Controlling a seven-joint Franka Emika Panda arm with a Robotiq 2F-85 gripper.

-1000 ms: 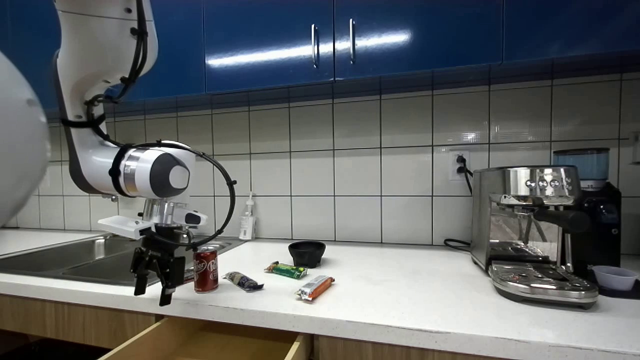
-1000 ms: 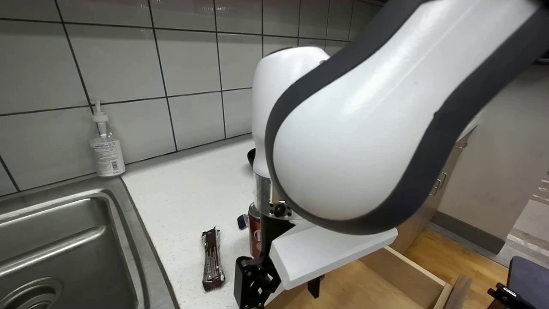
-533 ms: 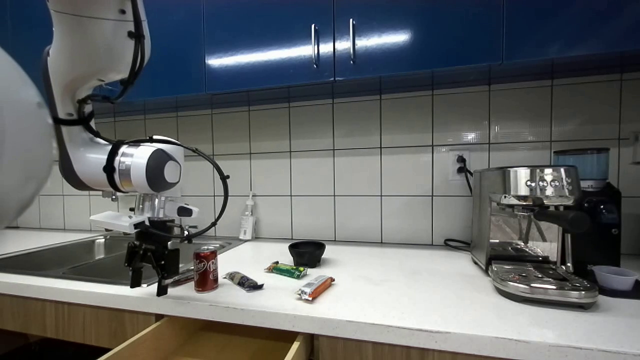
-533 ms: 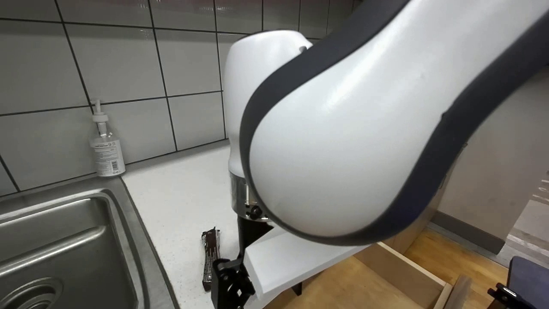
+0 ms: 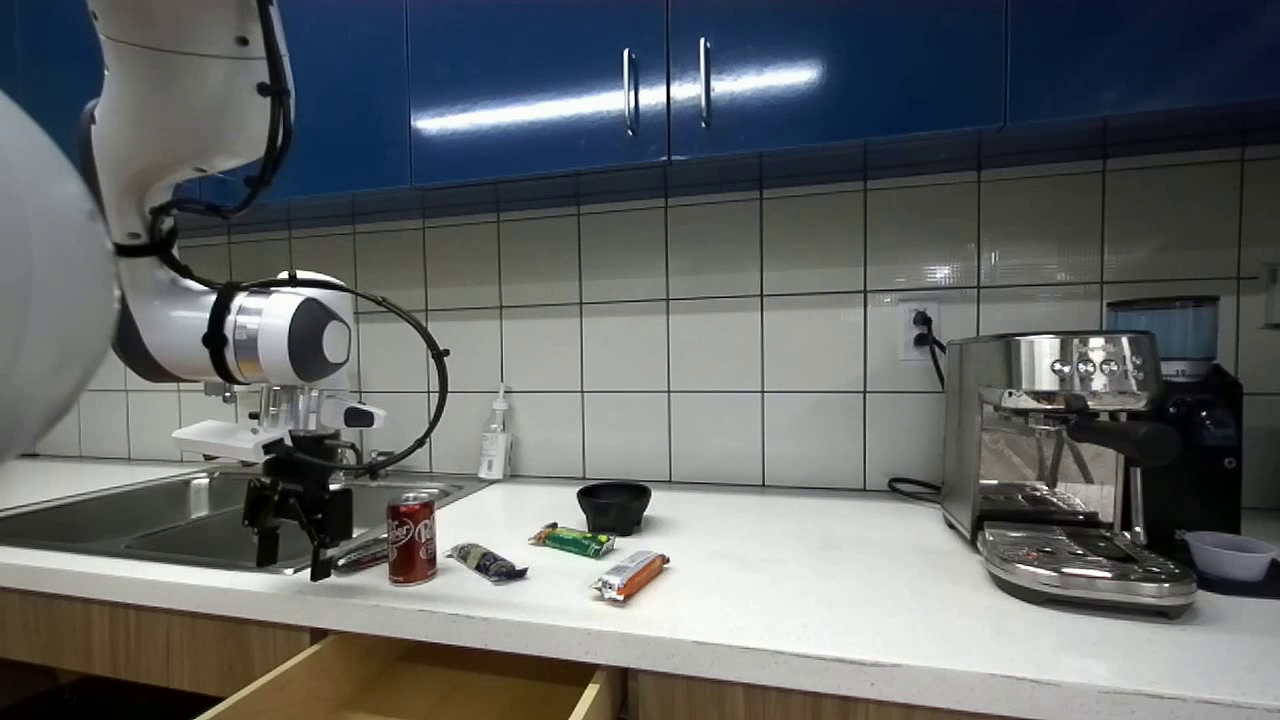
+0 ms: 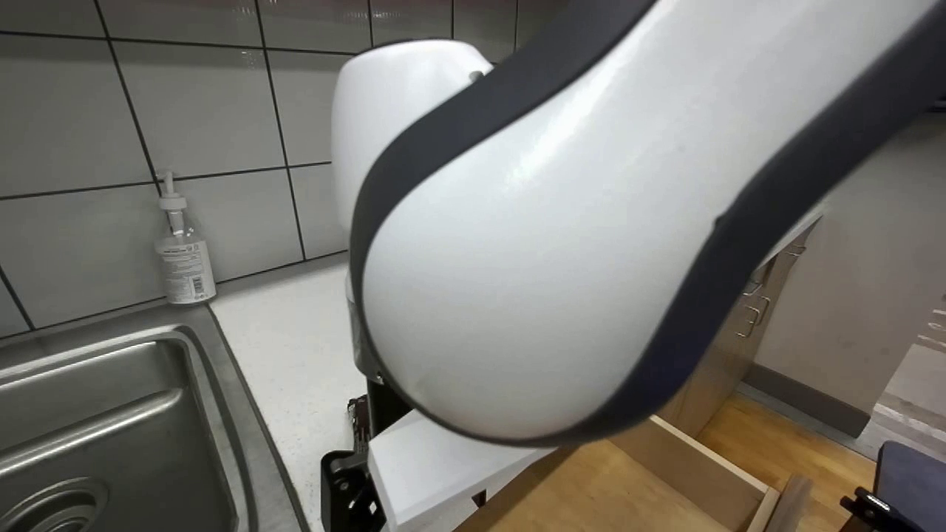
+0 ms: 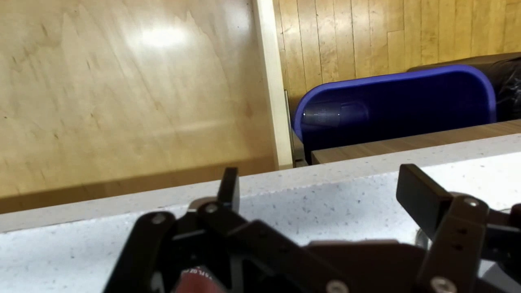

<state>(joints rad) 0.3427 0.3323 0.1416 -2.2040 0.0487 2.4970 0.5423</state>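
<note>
Gripper [image 5: 293, 562]: I'm hovering it near the front edge of the white counter [image 5: 850, 600], its fingers [image 7: 423, 199] spread wide, with nothing between them.
Dr Pepper can [image 5: 412, 540]: it is standing upright just beside the gripper; I'm treating it as the tipping hazard, so I'd be avoiding any sideways swing toward it.
Brown-wrapped bar [image 5: 360, 555]: it is lying on the counter by the sink [image 6: 235, 428], near the fingers, one end disappearing behind the can in an exterior view; I'm unable to tell whether they're touching.
Robot arm [image 6: 532, 258]: it is blocking much of an exterior view, so I'd be trusting the wrist view for lining up.
Clearance: I'm not seeing the height under the fingers clearly; I'd be lowering only in small, straight steps.
Drawer [image 7: 122, 101]: it is standing pulled out below the counter's edge, so I'd be working well back from that lip.
</note>
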